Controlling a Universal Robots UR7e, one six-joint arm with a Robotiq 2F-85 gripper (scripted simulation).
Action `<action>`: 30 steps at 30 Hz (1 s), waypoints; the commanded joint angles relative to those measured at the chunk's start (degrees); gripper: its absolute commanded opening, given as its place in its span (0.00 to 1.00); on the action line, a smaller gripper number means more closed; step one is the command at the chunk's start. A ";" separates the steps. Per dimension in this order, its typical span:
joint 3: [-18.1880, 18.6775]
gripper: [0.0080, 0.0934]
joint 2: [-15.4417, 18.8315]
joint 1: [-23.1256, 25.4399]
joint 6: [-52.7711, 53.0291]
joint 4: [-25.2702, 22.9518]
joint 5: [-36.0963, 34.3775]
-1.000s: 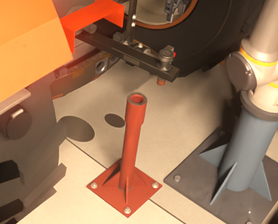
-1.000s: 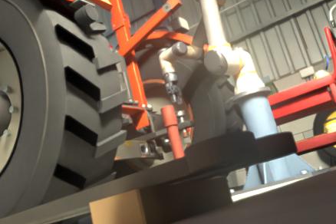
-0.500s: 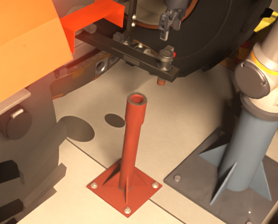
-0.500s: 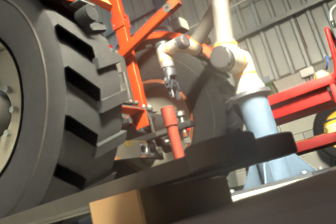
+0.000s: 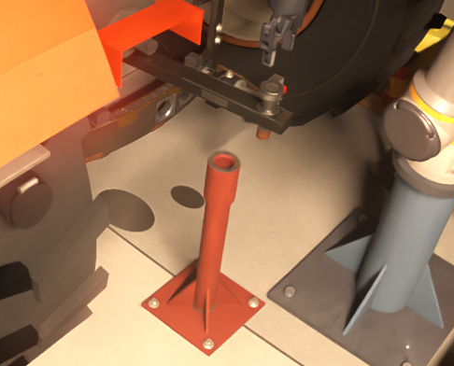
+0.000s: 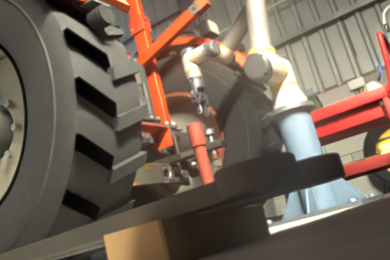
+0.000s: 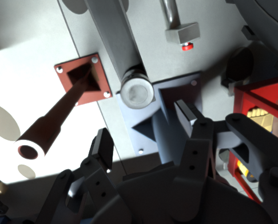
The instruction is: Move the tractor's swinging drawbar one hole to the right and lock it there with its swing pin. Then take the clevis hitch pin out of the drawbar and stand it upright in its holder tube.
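My gripper is open and empty. It hangs fingers down a short way above the rear end of the drawbar. The dark drawbar runs out from under the tractor. The grey clevis hitch pin stands through its tip, with its lower end showing below the bar. A swing pin sits further in along the bar. The red holder tube stands upright and empty on its red base plate in front of the drawbar.
Behind the drawbar stands the big black rear tyre and the orange tractor body. The arm's blue-grey pedestal on its dark plate is right of the tube. A red rack lies beyond it.
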 commanded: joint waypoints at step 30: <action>6.90 0.82 12.01 0.03 0.02 -18.97 0.00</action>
